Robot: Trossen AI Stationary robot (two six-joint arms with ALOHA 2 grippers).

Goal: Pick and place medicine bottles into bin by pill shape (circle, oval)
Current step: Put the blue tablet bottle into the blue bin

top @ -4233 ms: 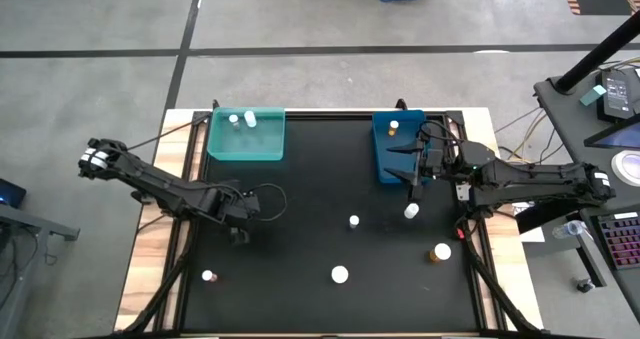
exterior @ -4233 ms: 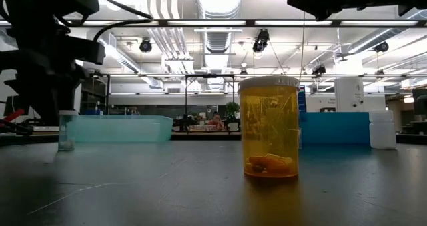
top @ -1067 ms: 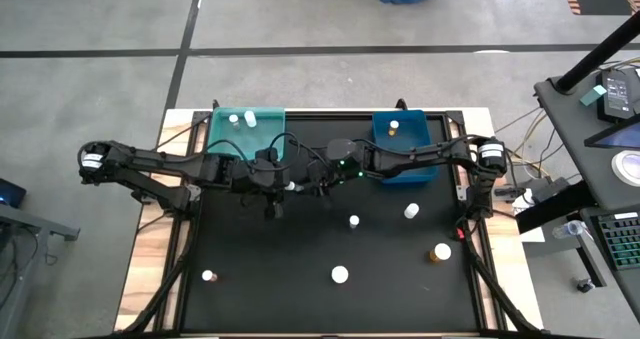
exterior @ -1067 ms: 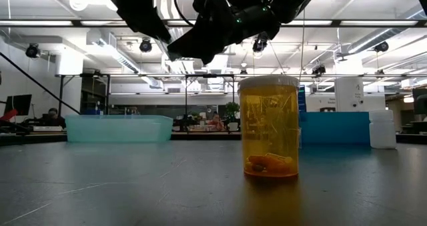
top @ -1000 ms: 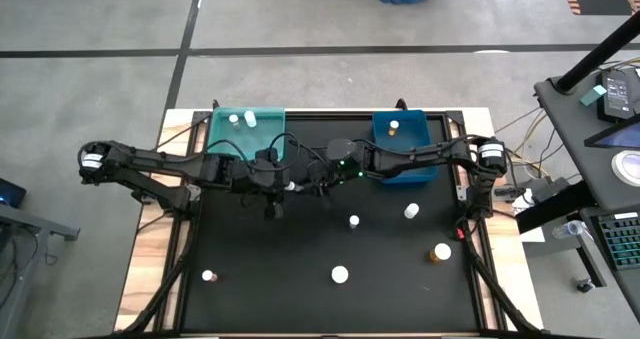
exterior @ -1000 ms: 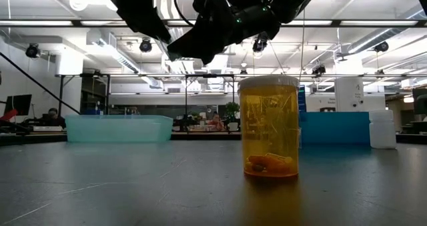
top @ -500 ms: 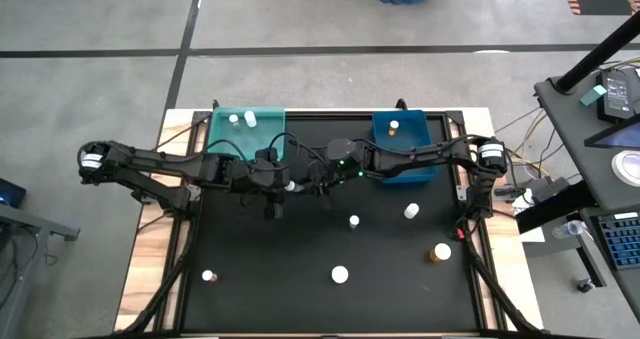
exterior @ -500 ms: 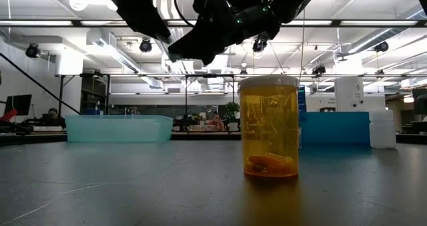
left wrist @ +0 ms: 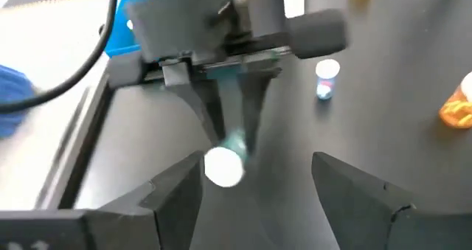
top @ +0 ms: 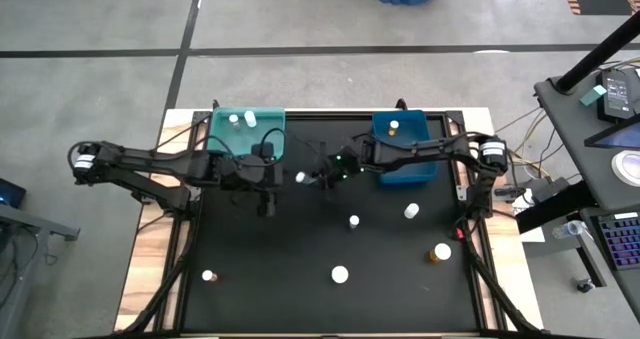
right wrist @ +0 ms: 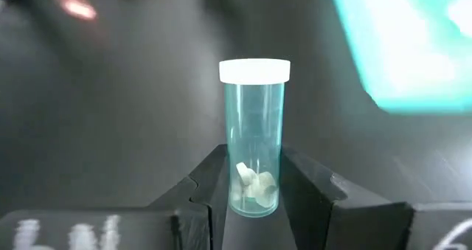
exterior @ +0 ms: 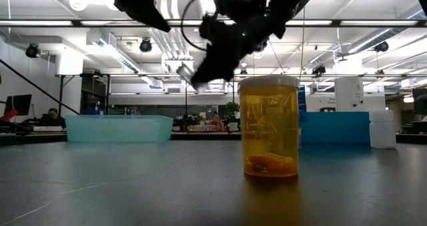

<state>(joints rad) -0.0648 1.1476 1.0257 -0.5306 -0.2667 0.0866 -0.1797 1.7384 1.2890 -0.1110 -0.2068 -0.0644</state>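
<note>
A black-topped bench (top: 300, 279) with pale wooden edges carries a teal bin (top: 246, 139) at its far left and a blue bin (top: 402, 154) at its far right. Loose on its dark surface stand small bottles: white-capped ones (top: 354, 221) (top: 411, 211) (top: 340, 274) (top: 208, 276) and an amber one (top: 440, 252).

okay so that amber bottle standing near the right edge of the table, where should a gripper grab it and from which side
Take the amber bottle around its round body just below the white cap, coming straight down from above. It stands upright and apart from the other bottles, so fingers should fit on either side. The right gripper, now shut on a clear bottle, is the nearer one.
</note>
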